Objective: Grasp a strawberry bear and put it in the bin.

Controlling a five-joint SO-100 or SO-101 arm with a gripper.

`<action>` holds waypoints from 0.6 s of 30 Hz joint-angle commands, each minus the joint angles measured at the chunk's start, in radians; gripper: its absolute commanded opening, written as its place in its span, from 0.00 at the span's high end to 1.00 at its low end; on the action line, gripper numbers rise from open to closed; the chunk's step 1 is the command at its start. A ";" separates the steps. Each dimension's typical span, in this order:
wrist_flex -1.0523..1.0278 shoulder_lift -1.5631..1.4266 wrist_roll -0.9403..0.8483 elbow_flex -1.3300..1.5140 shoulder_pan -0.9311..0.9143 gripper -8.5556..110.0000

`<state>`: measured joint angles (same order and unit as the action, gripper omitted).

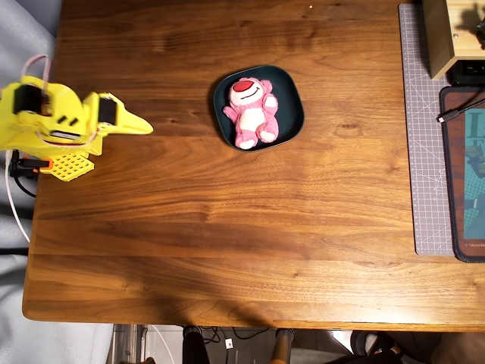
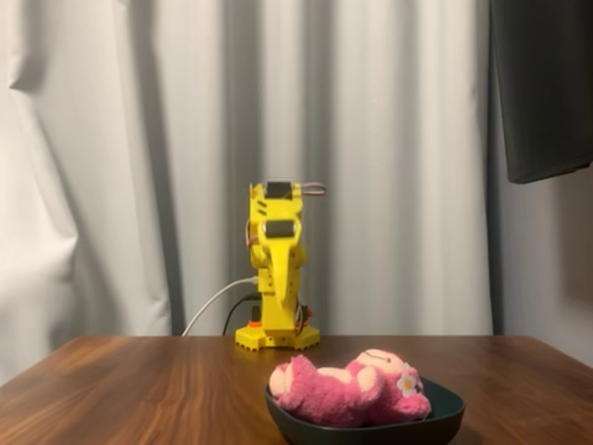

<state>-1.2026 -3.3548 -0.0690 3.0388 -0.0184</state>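
The pink strawberry bear lies on its back inside the dark teal bin at the middle of the wooden table. In the fixed view the bear rests in the bin in the foreground. The yellow arm is folded at the table's left edge in the overhead view, and its gripper points right, far from the bin and holding nothing. In the fixed view the gripper hangs down at the back of the table. Its jaws look closed together.
A grey cutting mat lies along the right side of the table, with a dark mat and a wooden box at the far right. White curtains hang behind the arm.
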 commanded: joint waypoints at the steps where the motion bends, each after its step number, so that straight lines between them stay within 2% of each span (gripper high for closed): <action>1: 0.011 -0.029 0.005 0.034 -0.029 0.93; 5: -0.058 -0.029 0.005 0.020 -0.011 0.93; 7: -0.057 -0.029 0.008 0.021 0.035 0.93; 18: -0.055 -0.029 0.008 0.020 0.028 0.93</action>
<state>-1.2502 -3.3548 -0.0721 3.0772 -0.0031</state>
